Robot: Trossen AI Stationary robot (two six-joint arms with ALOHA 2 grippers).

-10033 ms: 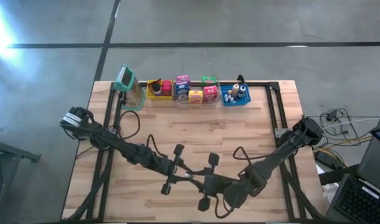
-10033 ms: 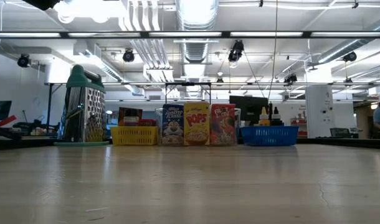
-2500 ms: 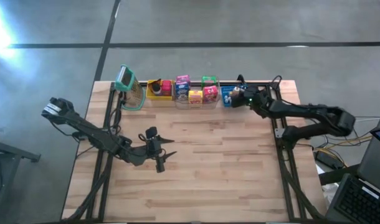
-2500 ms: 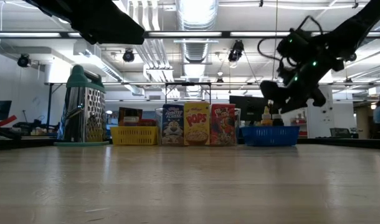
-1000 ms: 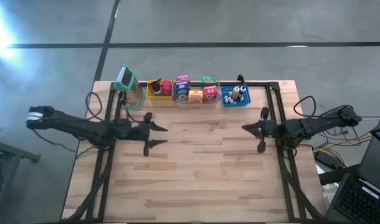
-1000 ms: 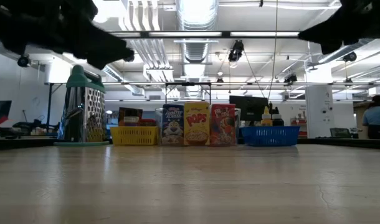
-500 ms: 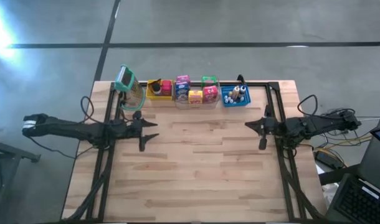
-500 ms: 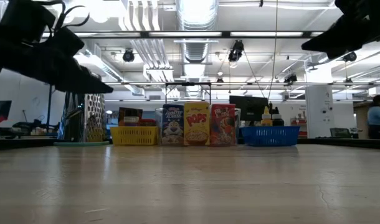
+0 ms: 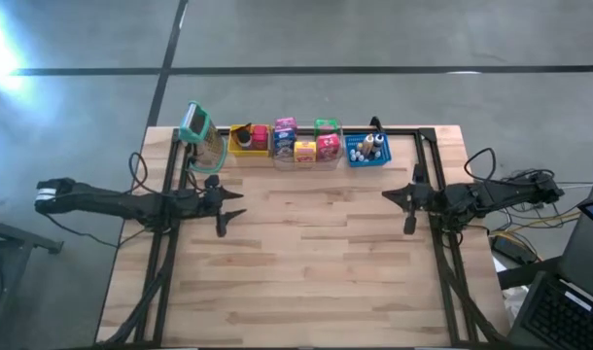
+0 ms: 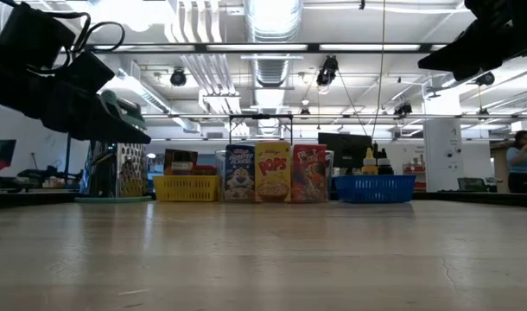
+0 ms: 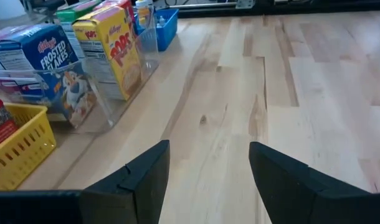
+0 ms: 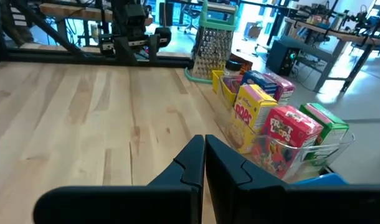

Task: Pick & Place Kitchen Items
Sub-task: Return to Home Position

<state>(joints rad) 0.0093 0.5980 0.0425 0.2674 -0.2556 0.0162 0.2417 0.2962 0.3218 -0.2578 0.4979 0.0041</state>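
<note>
3 bins point(image 10: 374, 188); left pincer point(image 11: 209, 169) spread, right pincer point(image 12: 204, 152) closed.

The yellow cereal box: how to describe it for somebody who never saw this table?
Go to the far edge of the wooden table, then to the clear bin between the yellow bin and the blue bin. Inside, the yellow cereal box stands between a blue box and a red box; only it reads POPS.
</note>
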